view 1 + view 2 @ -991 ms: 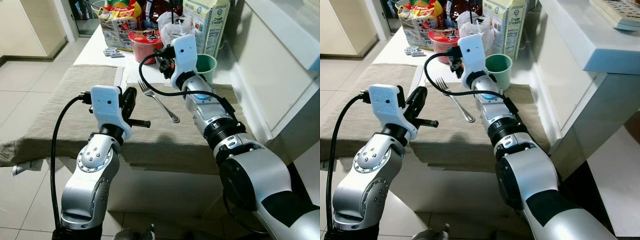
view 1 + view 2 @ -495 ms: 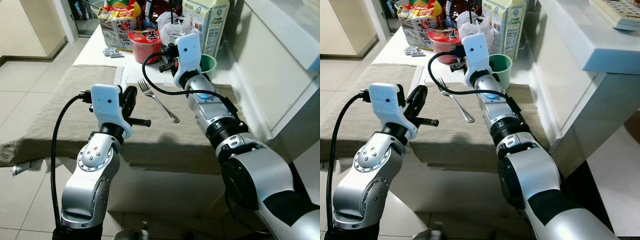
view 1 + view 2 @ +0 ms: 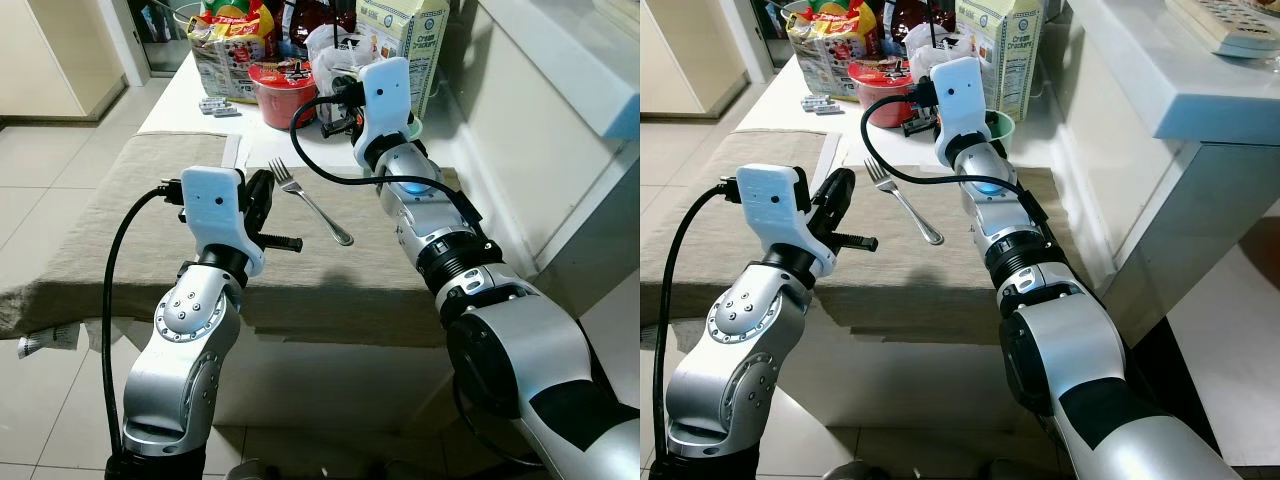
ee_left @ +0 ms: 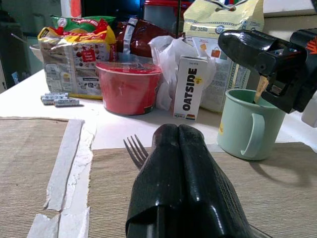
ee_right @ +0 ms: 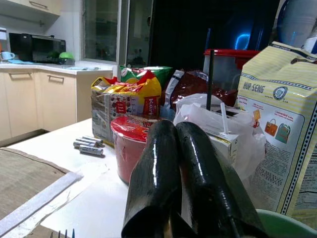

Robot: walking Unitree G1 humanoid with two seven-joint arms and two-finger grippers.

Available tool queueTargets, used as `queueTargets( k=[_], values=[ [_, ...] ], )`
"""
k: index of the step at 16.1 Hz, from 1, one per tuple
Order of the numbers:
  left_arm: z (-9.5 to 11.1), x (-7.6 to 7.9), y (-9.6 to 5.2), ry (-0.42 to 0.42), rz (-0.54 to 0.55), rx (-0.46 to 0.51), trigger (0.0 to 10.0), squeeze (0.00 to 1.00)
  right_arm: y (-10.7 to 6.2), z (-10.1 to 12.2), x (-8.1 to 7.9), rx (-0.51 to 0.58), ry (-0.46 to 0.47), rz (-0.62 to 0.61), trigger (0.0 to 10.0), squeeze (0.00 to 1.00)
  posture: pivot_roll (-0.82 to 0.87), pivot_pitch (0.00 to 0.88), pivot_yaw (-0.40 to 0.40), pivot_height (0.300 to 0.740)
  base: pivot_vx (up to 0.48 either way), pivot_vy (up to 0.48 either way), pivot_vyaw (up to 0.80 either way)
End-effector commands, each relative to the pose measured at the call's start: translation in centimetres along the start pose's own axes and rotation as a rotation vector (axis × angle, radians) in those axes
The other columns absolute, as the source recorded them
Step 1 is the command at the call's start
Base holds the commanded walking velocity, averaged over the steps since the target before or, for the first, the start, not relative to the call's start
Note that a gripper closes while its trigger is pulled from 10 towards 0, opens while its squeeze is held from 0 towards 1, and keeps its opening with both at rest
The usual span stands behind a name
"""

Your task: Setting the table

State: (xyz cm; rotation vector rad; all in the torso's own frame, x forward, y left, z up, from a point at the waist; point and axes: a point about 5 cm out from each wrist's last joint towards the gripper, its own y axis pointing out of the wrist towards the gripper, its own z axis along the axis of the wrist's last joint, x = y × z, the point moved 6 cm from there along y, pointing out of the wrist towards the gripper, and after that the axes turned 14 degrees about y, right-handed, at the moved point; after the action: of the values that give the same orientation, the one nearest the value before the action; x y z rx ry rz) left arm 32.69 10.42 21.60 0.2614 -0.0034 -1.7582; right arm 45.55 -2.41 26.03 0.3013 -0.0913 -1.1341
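On cloth, fork (image 3: pixel 311 201) tines away.

The fork (image 3: pixel 311 201) lies on the cloth (image 3: pixel 120 230); the mug (image 4: pixel 242 129) stands right of it, apparently behind the cloth's edge.

Open cloth (image 3: pixel 120 220) L of fork (image 3: pixel 312 201); far end blocked w/ red bowl (image 3: pixel 280 90), mug (image 4: pixel 241 123), cartons (image 3: pixel 400 30).

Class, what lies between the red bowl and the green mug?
A small Oatside carton stands between the red bowl and the green mug, seen in the left wrist view.
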Motion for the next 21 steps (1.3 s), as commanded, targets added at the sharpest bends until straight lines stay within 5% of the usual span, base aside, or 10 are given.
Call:
queueTargets(
  k=[1,4,7,21],
  values=[
    [0.3,-0.1,0.2,0.006,0.006,0.011,10.0,0.00,-0.2,-0.2,-0.1,0.004,-0.006,0.005,0.0,0.08,-0.03,0.051,0.034,0.740,0.000,0.000,0.00],
    [0.4,-0.1,0.2,0.005,0.009,0.013,10.0,0.00,0.4,5.8,-1.7,0.236,-0.108,0.058,0.0,0.11,-0.03,0.054,0.034,0.740,0.000,0.000,0.00],
    [0.4,-0.1,0.2,0.006,0.009,0.015,10.0,0.00,0.5,8.8,-2.4,0.335,-0.096,0.077,0.0,0.12,-0.03,0.055,0.035,0.740,0.000,0.000,0.00],
    [0.5,-0.2,0.2,0.008,0.012,0.019,10.0,0.00,0.1,9.7,-3.1,0.393,-0.077,0.097,0.0,0.14,-0.03,0.055,0.036,0.740,0.000,0.000,0.00]
  ],
)
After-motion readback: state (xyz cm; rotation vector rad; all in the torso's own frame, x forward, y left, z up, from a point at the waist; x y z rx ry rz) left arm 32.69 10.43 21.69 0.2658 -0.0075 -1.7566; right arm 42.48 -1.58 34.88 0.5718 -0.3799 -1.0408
